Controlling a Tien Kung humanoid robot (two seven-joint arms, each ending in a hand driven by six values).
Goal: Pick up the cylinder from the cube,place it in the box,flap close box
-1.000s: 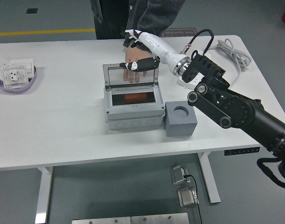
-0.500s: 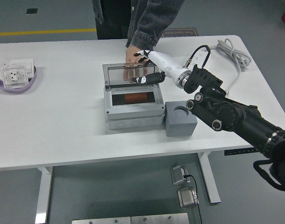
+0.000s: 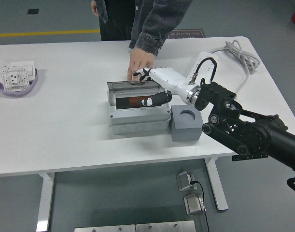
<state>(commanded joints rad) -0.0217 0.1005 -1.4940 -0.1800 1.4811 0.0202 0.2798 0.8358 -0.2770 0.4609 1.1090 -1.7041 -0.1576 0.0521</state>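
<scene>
The grey box (image 3: 137, 118) stands mid-table, and its clear lid (image 3: 130, 85) is tipped low over the opening. A reddish-brown cylinder (image 3: 136, 102) lies inside. My right hand (image 3: 149, 88), white with black fingertips, rests on the lid's right part. Its fingers are spread and hold nothing, and the thumb reaches down over the opening. The grey cube (image 3: 187, 124) sits just right of the box, its round hole bare. A person's hand (image 3: 137, 64) in a dark sleeve presses down right behind the box at the lid's hinge. My left hand is out of view.
A purple dish (image 3: 26, 86) with a white socket part sits at the far left. A white power strip and coiled cable (image 3: 234, 50) lie at the back right. My right forearm spans the table's right front.
My right hand has come down and toward me, and the lid has swung from upright to low over the box. The person's hand stays behind the box.
</scene>
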